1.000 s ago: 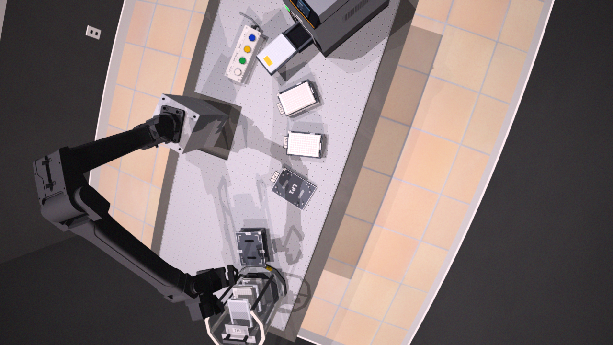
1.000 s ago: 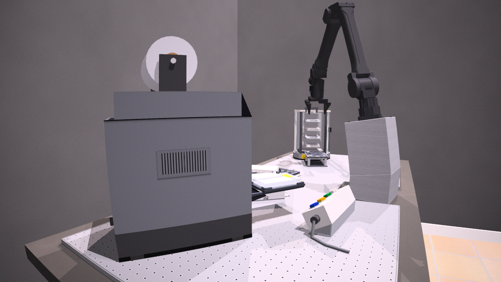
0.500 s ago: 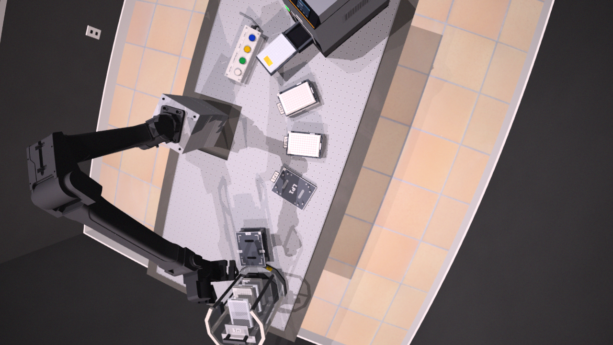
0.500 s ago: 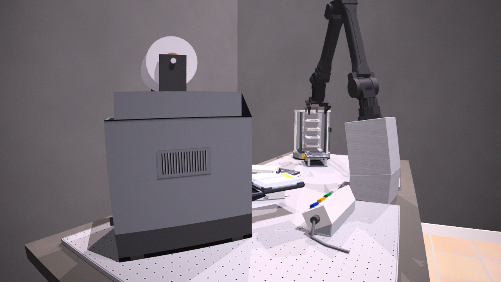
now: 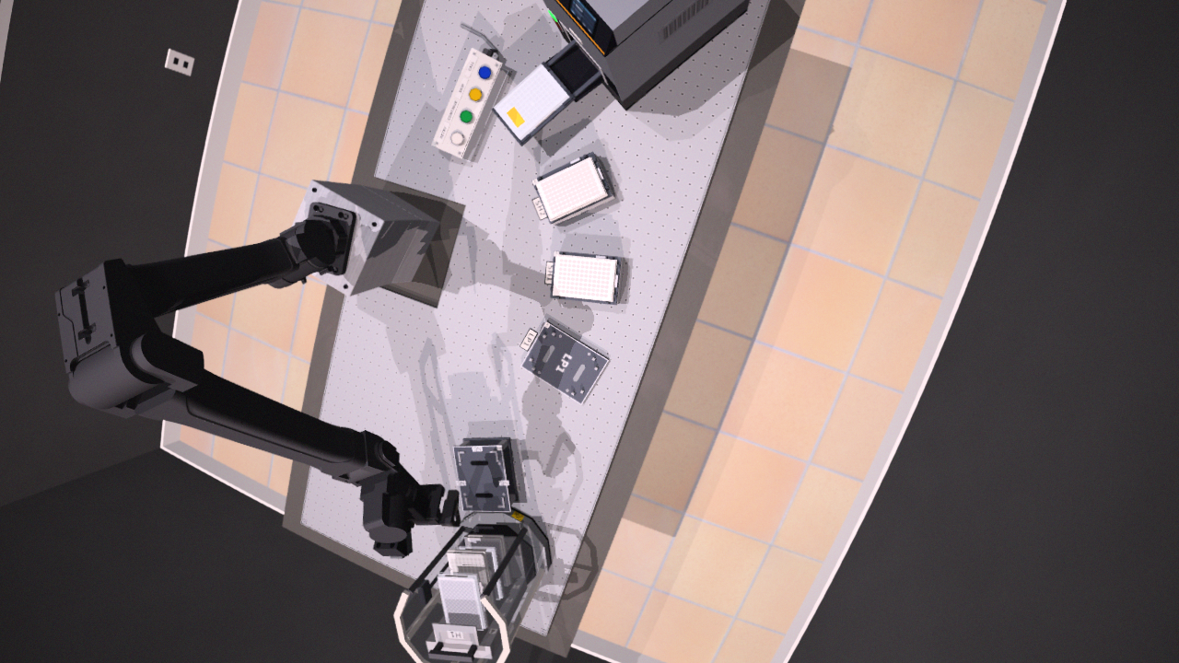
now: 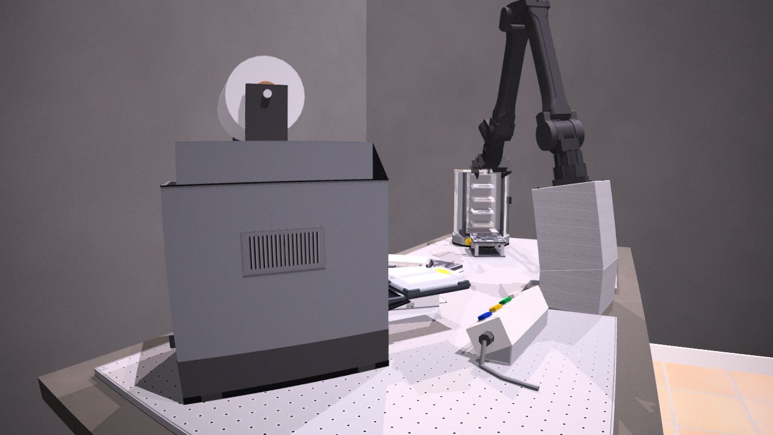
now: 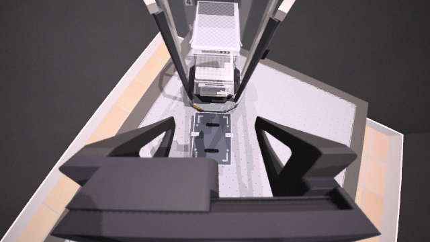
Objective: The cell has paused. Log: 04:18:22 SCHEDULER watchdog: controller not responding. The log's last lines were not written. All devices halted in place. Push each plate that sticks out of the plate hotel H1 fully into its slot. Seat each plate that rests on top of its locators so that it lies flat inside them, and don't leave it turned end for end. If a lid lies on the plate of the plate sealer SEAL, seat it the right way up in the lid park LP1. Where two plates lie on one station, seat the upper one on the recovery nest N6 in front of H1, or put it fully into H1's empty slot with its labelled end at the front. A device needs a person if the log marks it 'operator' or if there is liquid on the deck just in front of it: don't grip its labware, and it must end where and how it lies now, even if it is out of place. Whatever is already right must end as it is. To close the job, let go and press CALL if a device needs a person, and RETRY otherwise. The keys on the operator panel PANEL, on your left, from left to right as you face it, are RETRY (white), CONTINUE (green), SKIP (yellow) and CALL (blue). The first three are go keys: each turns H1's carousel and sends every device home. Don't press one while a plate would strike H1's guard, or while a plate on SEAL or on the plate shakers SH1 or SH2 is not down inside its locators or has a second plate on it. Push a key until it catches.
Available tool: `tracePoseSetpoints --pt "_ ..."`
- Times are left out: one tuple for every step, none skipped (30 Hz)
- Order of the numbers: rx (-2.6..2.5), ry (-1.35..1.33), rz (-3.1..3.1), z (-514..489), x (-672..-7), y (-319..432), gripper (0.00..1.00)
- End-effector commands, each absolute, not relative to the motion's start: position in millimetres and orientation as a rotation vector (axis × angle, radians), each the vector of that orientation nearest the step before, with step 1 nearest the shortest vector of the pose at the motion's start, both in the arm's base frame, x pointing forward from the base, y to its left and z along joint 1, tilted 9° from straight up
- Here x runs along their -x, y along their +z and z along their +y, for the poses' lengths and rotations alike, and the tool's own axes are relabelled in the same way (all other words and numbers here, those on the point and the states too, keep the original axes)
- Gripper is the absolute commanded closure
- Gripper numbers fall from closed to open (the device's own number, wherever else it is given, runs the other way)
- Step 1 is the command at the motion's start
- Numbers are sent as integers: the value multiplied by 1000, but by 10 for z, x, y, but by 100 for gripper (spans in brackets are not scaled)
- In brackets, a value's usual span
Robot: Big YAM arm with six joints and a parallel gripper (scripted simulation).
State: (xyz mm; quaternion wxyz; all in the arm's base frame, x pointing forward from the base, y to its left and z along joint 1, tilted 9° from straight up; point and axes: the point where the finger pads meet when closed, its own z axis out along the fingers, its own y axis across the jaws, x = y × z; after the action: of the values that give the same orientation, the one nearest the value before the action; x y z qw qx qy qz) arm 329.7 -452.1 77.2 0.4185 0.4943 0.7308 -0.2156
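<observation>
My gripper [image 5: 451,505] [image 6: 489,168] [image 7: 215,120] is open and empty. It hangs in front of the top of the plate hotel H1 [image 5: 515,551] [image 6: 459,202] [image 7: 168,44], high above the bare recovery nest N6 [image 5: 482,478] [image 6: 484,238] [image 7: 211,139]. White plates fill H1's slots; the top plate [image 7: 216,30] [image 5: 458,601] shows clearly and lower ones [image 7: 214,75] lie under it. I cannot tell whether any of them sticks out. A flat white piece with a yellow label [image 5: 534,100] [image 6: 427,277] lies on the tray of the sealer SEAL [image 5: 651,32] [image 6: 275,259].
Two shakers each carry a white plate [image 5: 571,188] [image 5: 585,276]. The lid park LP1 [image 5: 566,361] is bare. PANEL [image 5: 449,123] [image 6: 508,319] has blue [image 5: 484,72], yellow [image 5: 475,94], green [image 5: 466,115] and white [image 5: 457,138] keys. The arm's grey pedestal [image 5: 395,243] [image 6: 575,243] stands at the table's edge.
</observation>
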Motion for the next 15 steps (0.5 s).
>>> tracePoseSetpoints --pt "-1217 -560 1740 -4526 -3381 827 0" --pt "-1212 -571 1717 -4525 -3380 828 0" --pt "-1207 -582 1695 -4524 -3379 828 0" --pt "-1202 -593 1672 -4522 -3378 828 0" --pt "-1197 -604 1650 -4521 -3377 829 0" --pt "-1197 -604 1650 -4521 -3377 828 0" --pt "-1197 -604 1650 -4521 -3377 828 0" --pt "-1191 -606 1639 -4528 -3379 896 0" --pt "-1181 -615 1602 -4595 -3376 1081 0" --pt "-1177 -619 1589 -4644 -3396 1141 0" --pt "-1176 -619 1586 -4654 -3401 1155 0" --pt "-1174 -620 1587 -4653 -3402 1155 0" --pt "-1177 -620 1592 -4652 -3401 1125 0" --pt "-1177 -620 1592 -4652 -3401 1125 0" --pt "-1177 -620 1592 -4652 -3401 1125 0"
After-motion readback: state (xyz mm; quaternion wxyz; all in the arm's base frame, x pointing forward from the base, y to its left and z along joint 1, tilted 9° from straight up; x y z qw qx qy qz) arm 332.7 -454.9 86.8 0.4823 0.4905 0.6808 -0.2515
